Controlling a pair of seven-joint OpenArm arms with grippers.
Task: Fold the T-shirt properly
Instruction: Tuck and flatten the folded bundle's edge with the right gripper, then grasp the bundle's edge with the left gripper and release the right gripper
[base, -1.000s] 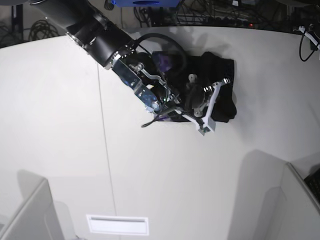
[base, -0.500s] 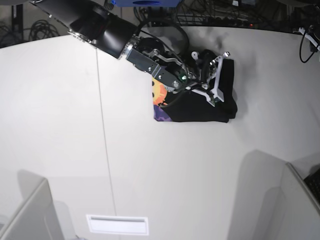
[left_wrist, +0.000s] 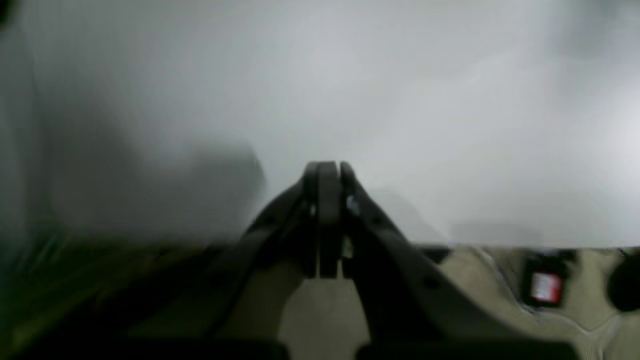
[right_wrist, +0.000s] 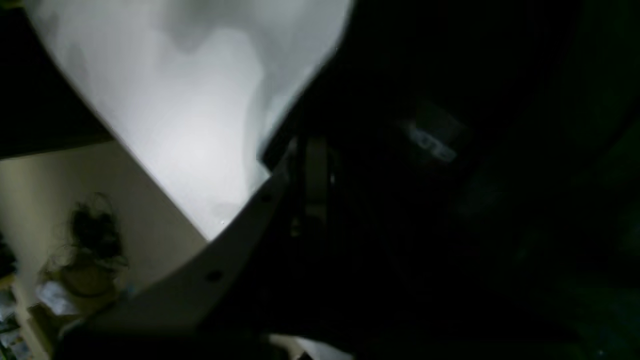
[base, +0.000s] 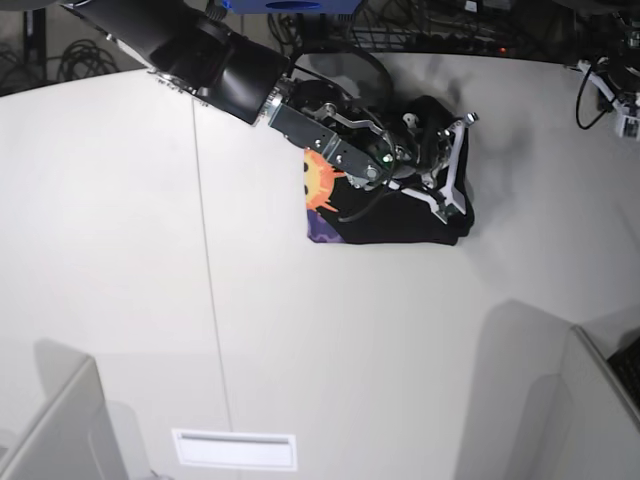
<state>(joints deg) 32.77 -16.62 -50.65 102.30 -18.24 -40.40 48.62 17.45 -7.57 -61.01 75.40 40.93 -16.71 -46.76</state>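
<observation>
The large black cloth T-shirt (base: 405, 215) lies bunched into a compact, roughly rectangular bundle on my pale grey bench (base: 330, 340), toward the far side and a little right of centre. Along the bundle's left edge, a strip of orange-yellow sun print on purple shows.

My right arm reaches in from the far left, and its tool (base: 452, 165) sits over the far right part of the bundle, white fingers (base: 460, 150) against the black cloth. In the right wrist view this tool (right_wrist: 312, 170) looks narrow, fingers nearly together, with dark cloth filling the frame beside it; I cannot tell whether cloth is pinched between them.

My left tool (left_wrist: 325, 172), seen at the far right edge of the base view and in the blurred left wrist view, has its dark fingers pressed together, holding nothing, above bare bench.
</observation>
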